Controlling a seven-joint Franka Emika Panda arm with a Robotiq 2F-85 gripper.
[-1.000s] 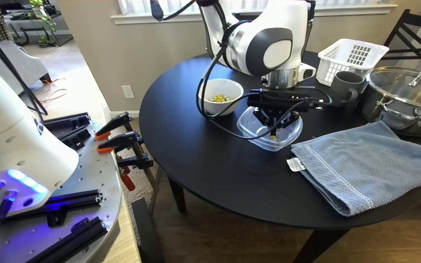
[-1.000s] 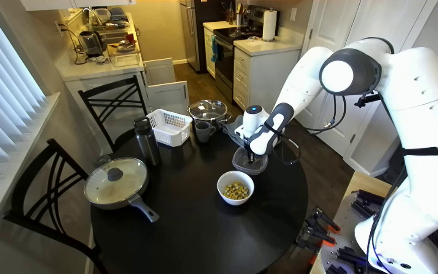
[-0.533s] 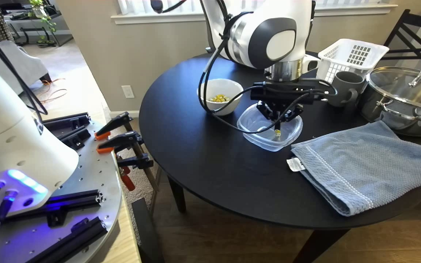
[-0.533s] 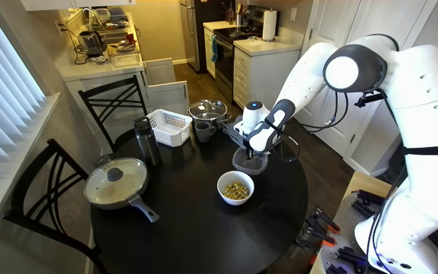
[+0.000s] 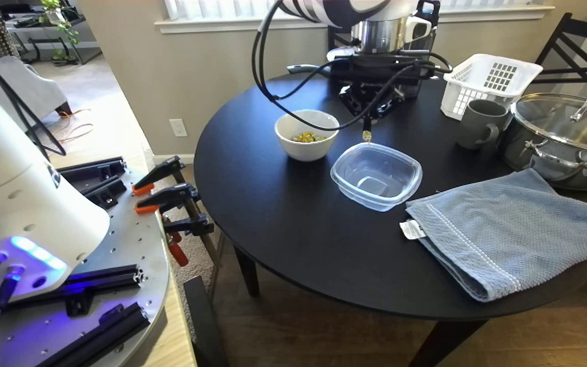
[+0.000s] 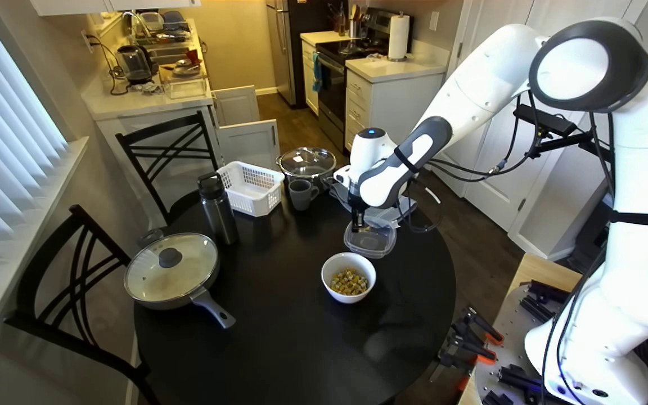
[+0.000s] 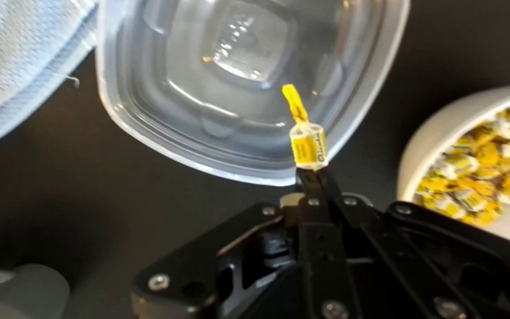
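Note:
My gripper (image 7: 316, 177) is shut on the wrapper end of a small yellow-and-white wrapped candy (image 7: 310, 146), which sticks out past the fingertips. In an exterior view the gripper (image 5: 367, 125) points down above the table, with the candy (image 5: 367, 136) just beyond the far rim of a clear plastic tub (image 5: 375, 198). From the wrist, the candy overlaps the edge of the tub (image 7: 184, 133); no candy can be made out inside it. A white bowl (image 7: 421, 146) of similar candies (image 7: 472, 177) stands beside the tub, also seen in both exterior views (image 6: 352, 261).
A folded blue towel (image 5: 507, 229) lies beside the tub. Past it stand a grey mug (image 5: 482, 127), a lidded steel pot (image 5: 558, 158) and a white basket (image 5: 469, 94). A steel bottle (image 6: 220, 216) and a lidded pan (image 6: 172, 270) occupy the window side of the round table.
The gripper has lifted out of the tub, moving up and toward the window, the candy staying in its fingers. Tub, bowl and towel have kept their places.

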